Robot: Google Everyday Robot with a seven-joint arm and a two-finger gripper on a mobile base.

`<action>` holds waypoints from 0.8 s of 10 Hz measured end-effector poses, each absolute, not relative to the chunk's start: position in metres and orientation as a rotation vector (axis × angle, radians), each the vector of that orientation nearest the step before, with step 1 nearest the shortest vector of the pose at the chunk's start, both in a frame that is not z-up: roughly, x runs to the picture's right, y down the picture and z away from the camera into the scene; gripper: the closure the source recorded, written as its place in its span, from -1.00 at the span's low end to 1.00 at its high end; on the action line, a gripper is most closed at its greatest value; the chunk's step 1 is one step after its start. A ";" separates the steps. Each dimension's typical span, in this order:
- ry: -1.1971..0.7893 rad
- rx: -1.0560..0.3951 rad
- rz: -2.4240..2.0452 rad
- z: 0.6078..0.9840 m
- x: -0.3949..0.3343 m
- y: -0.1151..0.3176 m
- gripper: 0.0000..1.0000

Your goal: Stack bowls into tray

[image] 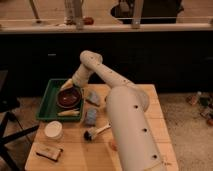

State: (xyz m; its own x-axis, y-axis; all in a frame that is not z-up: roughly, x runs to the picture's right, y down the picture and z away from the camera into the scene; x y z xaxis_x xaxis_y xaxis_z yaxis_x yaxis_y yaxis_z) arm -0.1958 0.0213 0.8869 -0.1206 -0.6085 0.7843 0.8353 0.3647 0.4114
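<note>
On the wooden table (160,107), gripper (66,84), grip unclear, overhangs bowl (68,97) in tray (46,100).

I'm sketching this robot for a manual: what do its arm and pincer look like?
The arm is a thick, smooth, white-cream tube of rounded segments, with small dark round holes dotted along the large lower segment and a bulbous elbow joint at the top. No loose cables or printed markings are visible. The pincer is a slimmer pale piece at the arm's tip, over the green rectangular plastic tray near the dark reddish-brown round bowl.

A pale cup (53,130), a brush (95,132) and blue-grey blocks (91,116) — all on the wooden table (155,125).
</note>
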 end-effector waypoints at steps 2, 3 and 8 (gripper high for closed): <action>-1.148 -0.257 -1.254 0.883 -0.194 0.022 -0.60; -1.148 -0.258 -1.254 0.881 -0.193 0.022 -0.60; -1.152 -0.267 -1.255 0.873 -0.186 0.027 -0.60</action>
